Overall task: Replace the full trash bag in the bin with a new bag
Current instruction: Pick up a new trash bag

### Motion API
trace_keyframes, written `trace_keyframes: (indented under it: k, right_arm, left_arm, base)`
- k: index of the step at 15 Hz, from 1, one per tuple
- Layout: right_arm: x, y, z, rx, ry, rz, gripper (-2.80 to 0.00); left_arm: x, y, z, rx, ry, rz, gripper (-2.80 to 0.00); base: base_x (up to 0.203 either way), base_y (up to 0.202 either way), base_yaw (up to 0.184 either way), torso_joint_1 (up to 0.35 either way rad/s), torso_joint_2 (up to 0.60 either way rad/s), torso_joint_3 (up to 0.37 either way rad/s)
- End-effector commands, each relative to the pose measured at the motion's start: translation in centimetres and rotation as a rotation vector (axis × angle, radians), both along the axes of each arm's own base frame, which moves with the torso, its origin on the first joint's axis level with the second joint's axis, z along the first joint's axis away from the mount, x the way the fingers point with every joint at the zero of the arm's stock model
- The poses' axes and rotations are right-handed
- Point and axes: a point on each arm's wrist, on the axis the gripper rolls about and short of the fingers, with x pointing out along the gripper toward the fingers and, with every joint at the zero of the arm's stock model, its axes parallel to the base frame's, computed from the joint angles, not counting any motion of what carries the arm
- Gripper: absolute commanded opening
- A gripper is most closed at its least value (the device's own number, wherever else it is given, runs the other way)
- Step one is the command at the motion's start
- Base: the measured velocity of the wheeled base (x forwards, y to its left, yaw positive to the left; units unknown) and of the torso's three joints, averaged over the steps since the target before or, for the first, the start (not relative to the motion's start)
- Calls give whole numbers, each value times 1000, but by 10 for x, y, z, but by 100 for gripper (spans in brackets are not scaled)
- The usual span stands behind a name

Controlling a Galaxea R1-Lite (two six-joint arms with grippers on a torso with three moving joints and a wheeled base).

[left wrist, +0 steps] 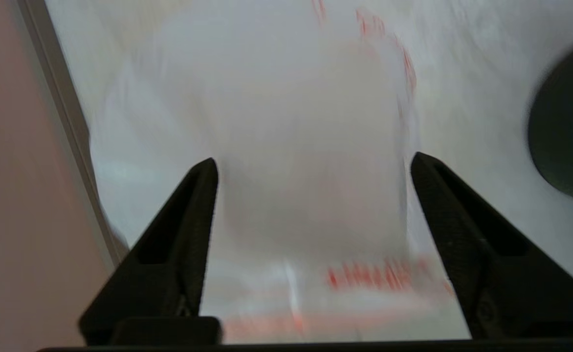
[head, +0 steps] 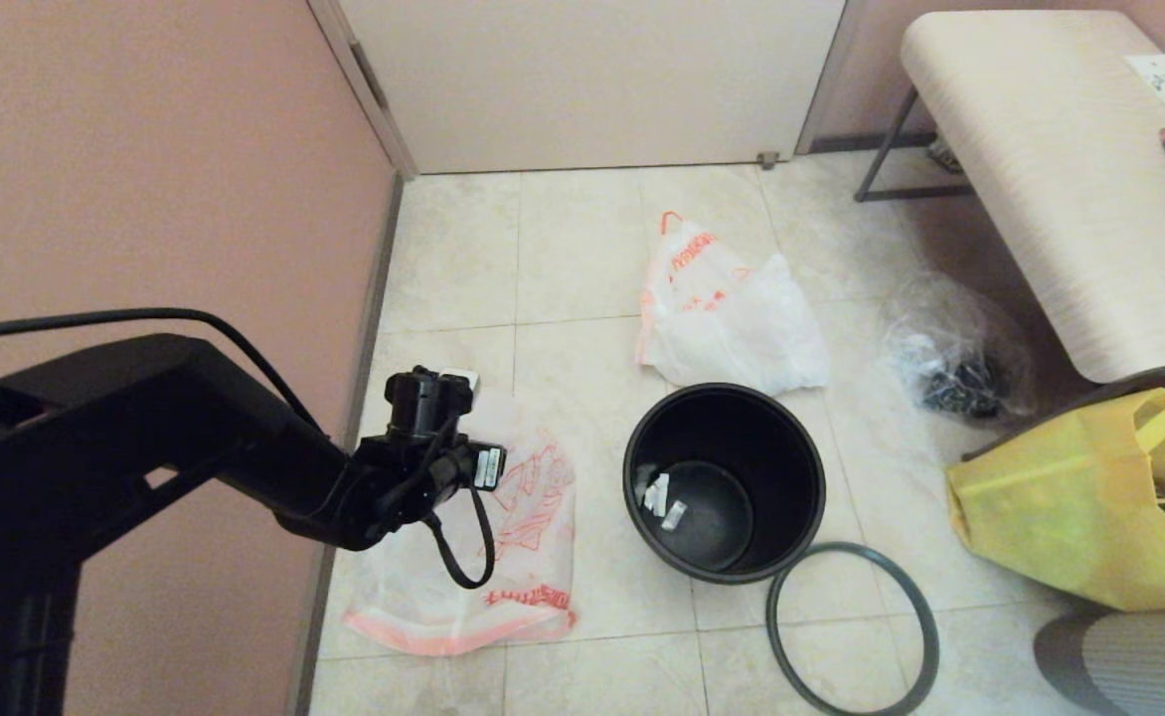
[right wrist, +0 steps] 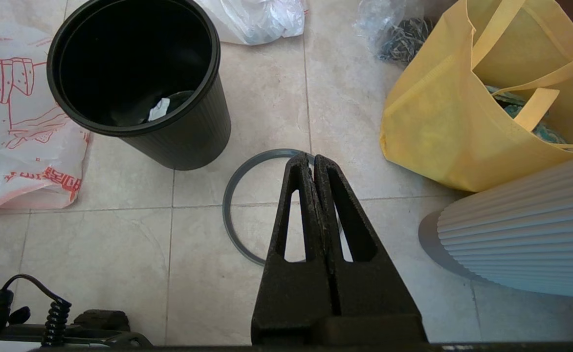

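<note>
The new bag lies flat on the floor tiles by the left wall, showing its red drawing and pink-orange hem. My left gripper hangs open well above the new bag, with nothing between its fingers. The black bin stands upright with no liner and a few white scraps at its bottom. Its grey hoop lies on the floor beside it. The full trash bag sits behind the bin. My right gripper is shut and empty above the hoop.
A yellow tote stands right of the bin, with a clear bag of black bits behind it. A cream bench fills the back right. A white ribbed object is at the lower right. The pink wall is close on the left.
</note>
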Motion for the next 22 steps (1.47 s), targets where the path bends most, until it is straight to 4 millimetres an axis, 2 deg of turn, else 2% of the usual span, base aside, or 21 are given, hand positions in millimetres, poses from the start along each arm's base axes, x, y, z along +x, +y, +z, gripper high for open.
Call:
trace_keyframes:
  k: [1,6,7,13,15,17,19,22]
  right_arm:
    - [0,0,0,0,0,1,-280]
    - [0,0,0,0,0,1,-280]
    - [0,0,0,0,0,1,-280]
    - [0,0,0,0,0,1,-280]
    - [0,0,0,0,0,1,-280]
    - [0,0,0,0,0,1,-280]
    - [0,0,0,0,0,1,-280]
    - [0,0,0,0,0,1,-280]
  left_arm:
    - [13,-2,-21,19,-9,-1,0]
    - [42,-5,-54,68,-11,-11,0]
    - [47,-4,-58,78,-12,-10,-280]
    - [52,-5,-48,78,-47,-6,-280]
    - [42,-4,-43,87,-26,-1,-280]
    - [19,1,-41,121,99,-3,-280]
    - [-3,2,-14,80,125,12,-280]
    - [-58,2,53,31,139,-13,-280]
  base:
    - [0,0,0,0,0,0]
    - [0,0,0,0,0,0]
    - [0,0,0,0,0,0]
    - [0,0,0,0,0,0]
    - [0,0,0,0,0,0]
    - [0,0,0,0,0,0]
    - [0,0,0,0,0,0]
    - [0,0,0,0,0,0]
